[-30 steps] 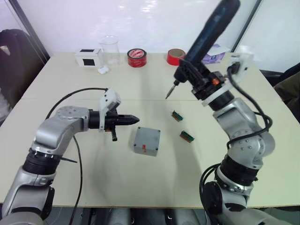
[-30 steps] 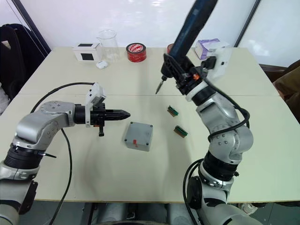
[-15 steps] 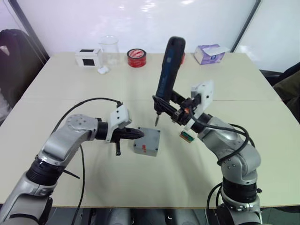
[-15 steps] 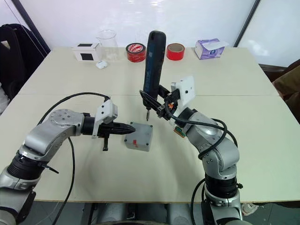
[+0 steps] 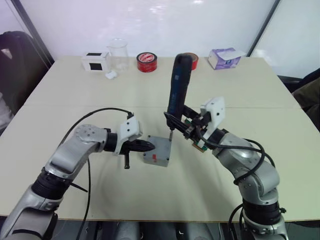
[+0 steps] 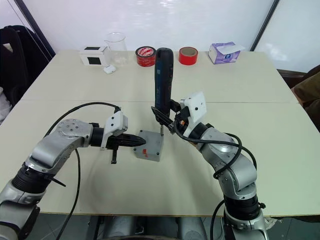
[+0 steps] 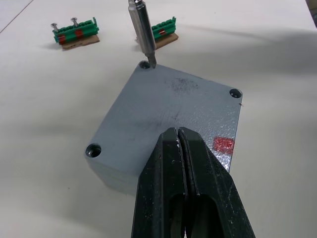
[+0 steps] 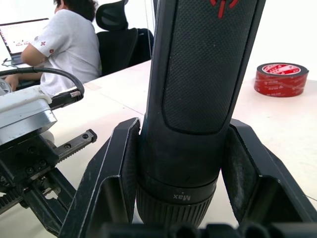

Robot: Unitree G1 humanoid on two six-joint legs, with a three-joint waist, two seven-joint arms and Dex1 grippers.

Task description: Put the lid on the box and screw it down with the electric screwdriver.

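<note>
Lid seated on box mid-counter; right fingers clamped around electric screwdriver, bit just beside far corner hole; left fingers pinched shut, bracing lid; keep bit upright, press gently.

Arms and tools, as we find them

We log the left tool: arm bent inward, fingers pressed together, tips resting on the lid. We log the right tool: forearm angled inward, fingers clamping the upright electric screwdriver.

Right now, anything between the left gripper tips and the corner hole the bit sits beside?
Nothing: bare grey lid between left gripper and the electric screwdriver bit, in the left wrist view.
</note>
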